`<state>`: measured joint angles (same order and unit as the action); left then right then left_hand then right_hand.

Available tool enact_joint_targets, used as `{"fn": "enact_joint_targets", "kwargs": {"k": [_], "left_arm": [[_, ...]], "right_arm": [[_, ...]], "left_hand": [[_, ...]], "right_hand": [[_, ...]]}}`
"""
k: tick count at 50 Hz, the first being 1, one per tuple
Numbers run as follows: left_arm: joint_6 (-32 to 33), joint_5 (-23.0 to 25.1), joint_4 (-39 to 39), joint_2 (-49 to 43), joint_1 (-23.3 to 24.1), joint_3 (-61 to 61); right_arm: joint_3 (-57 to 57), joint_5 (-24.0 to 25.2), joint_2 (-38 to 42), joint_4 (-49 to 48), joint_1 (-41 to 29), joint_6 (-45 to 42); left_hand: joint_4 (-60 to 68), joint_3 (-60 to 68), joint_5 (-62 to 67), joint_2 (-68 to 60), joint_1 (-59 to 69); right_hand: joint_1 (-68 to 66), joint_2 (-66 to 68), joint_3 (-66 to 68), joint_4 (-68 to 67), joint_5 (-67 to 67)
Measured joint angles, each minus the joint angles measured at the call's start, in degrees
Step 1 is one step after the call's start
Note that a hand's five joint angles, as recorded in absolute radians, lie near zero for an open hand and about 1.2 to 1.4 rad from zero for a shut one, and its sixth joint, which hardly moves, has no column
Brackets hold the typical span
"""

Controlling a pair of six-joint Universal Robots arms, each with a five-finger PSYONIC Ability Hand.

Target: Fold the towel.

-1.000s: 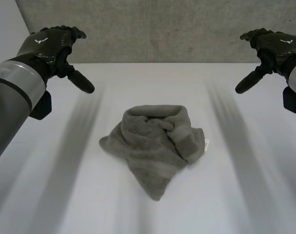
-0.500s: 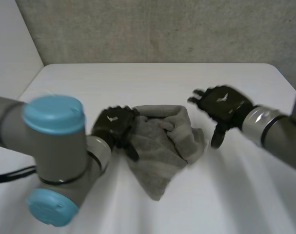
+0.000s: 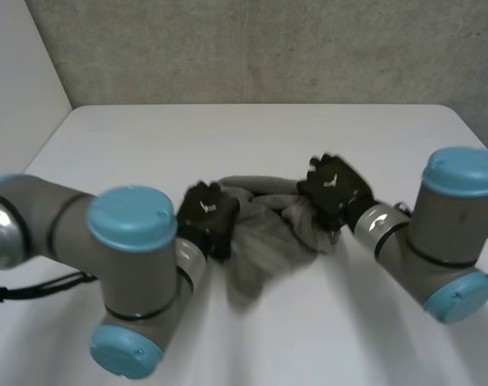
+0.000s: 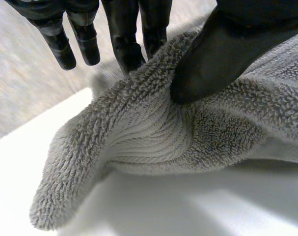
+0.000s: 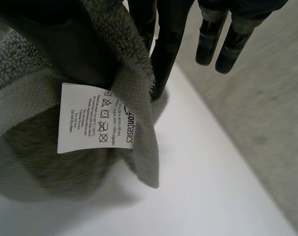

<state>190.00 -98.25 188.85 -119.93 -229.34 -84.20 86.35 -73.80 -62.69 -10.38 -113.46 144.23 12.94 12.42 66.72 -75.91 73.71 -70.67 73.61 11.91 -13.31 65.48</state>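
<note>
As the crumpled grey terry towel (image 3: 264,237) probably needs spreading, left hand (image 3: 207,215) pinches a ridge under its thumb; right hand (image 3: 334,189) pinches the white-labelled edge.

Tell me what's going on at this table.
Both robot arms are working on a grey towel that lies crumpled in the middle of the white table. The left hand pinches a raised fold at the towel's left side, its thumb pressed into the pile. The right hand grips the right side, at the edge that carries the white care label. No fold has been made yet.
</note>
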Motion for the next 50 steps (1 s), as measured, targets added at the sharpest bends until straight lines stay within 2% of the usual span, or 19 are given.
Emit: {"fn": "enact_joint_targets", "kwargs": {"k": [4, 7, 12, 16, 23, 27, 31, 35, 39, 42, 45, 50], "left_arm": [[0.0, 1.5, -0.8, 6.1, -3.2, -0.1], [0.1, 4.4, -2.4, 11.5, -6.6, -0.2], [0.0, 13.5, -7.7, 19.4, -13.1, -0.3], [0.1, 20.8, -11.5, 22.8, -16.5, -0.4], [0.6, 27.2, -12.7, 21.7, -18.3, -0.6], [3.3, 27.9, -10.7, 16.7, -18.3, 0.0], [9.5, 27.7, -6.6, 9.6, -18.2, 1.8], [17.2, 27.2, -2.6, 2.3, -18.2, 4.7], [22.3, 26.4, 0.1, -2.5, -18.3, 7.3], [23.7, 25.0, 1.9, -3.6, -18.9, 7.9], [23.8, 23.3, 3.2, -3.2, -19.7, 7.2], [23.1, 21.3, 4.2, 0.9, -20.5, 3.8]], "right_arm": [[-0.2, 2.7, -5.8, 3.4, 2.5, 0.5], [-0.6, 7.3, -10.0, 8.0, 5.2, 0.5], [-2.7, 19.1, -15.6, 19.6, 11.4, -1.6], [-4.6, 25.4, -17.2, 27.4, 16.2, -6.5], [-7.5, 27.9, -14.6, 32.5, 19.0, -15.6], [-10.2, 26.0, -9.2, 29.7, 18.3, -17.7], [-13.5, 21.9, -2.5, 22.3, 16.6, -17.8], [-17.4, 14.2, 4.2, 12.5, 14.3, -17.4], [-20.1, 4.4, 8.0, 4.3, 12.5, -16.6], [-20.5, -1.9, 8.2, 1.1, 11.7, -14.9], [-19.4, -6.0, 6.5, 0.0, 11.1, -12.1], [-14.5, -8.4, 0.6, 0.7, 11.1, -7.0]], "left_hand": [[0.0, 0.0, 0.0, 0.0, 0.0], [0.0, 0.0, 0.3, 0.0, 0.6], [0.0, 0.0, 0.3, 0.0, 1.1], [0.0, 0.0, 0.3, 0.0, 1.1], [0.0, 0.0, 0.3, 0.0, 1.3], [0.0, 0.0, 0.3, 0.0, 1.3], [0.0, 0.0, -0.5, 0.5, 1.1], [0.0, 0.0, -10.1, 9.8, -7.4], [0.0, 0.0, -37.2, 36.7, -34.4], [0.0, 0.0, -50.5, 48.7, -46.0], [0.0, 0.0, -58.3, 56.2, -52.1], [0.0, 0.0, -60.6, 58.0, -53.4]], "right_hand": [[0.0, 0.0, 0.0, 0.0, 0.0], [0.0, 0.0, 0.0, 0.0, 0.0], [0.0, 0.3, 0.0, 0.0, 0.0], [0.0, 0.4, 0.0, 0.0, 0.0], [0.0, 0.4, 0.0, 0.0, 0.0], [0.0, 0.4, 0.0, 0.0, 0.0], [1.1, -1.3, 0.0, 0.0, -1.7], [20.4, -21.7, 0.0, 0.0, -22.6], [40.5, -40.9, 0.0, 0.0, -45.2], [53.3, -53.5, 0.0, 0.0, -60.1], [63.9, -64.8, 0.0, 0.0, -62.1], [65.0, -68.8, 0.0, 0.0, -62.1]]}}
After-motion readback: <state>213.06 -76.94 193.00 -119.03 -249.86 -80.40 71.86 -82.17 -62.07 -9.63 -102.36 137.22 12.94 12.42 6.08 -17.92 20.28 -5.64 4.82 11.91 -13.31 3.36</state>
